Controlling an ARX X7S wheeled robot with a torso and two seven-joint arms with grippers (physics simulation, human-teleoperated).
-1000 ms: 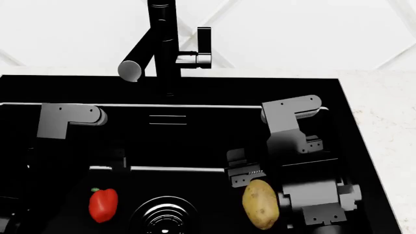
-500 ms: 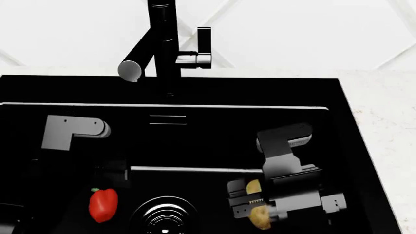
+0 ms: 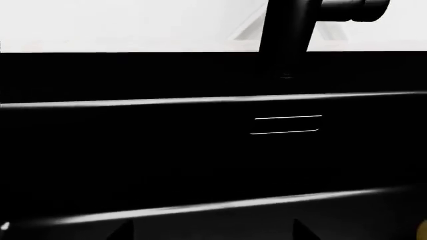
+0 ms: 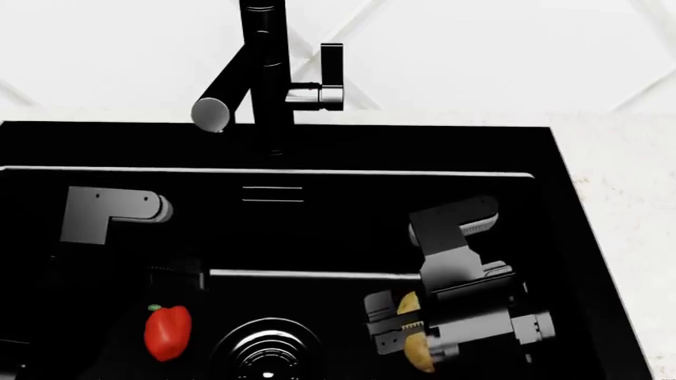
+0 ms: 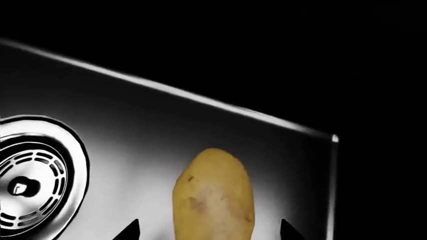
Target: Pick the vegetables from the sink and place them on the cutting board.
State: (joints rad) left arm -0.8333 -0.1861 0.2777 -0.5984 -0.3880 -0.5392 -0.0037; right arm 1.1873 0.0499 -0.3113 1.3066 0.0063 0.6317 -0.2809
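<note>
Left gripper [image 4: 174,279]: almost lost against the black sink [image 4: 349,150]; jaw state I cannot tell.
Pepper [image 4: 167,331]: left of the drain [image 4: 266,353], free.
Potato [image 4: 415,339]: right of the drain, half covered, between parted jaws.
Right gripper [image 4: 407,326]: seemingly not yet clenched.

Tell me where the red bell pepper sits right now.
In the head view the red bell pepper lies on the sink floor at lower left, just left of the round drain, apart from both grippers.
</note>
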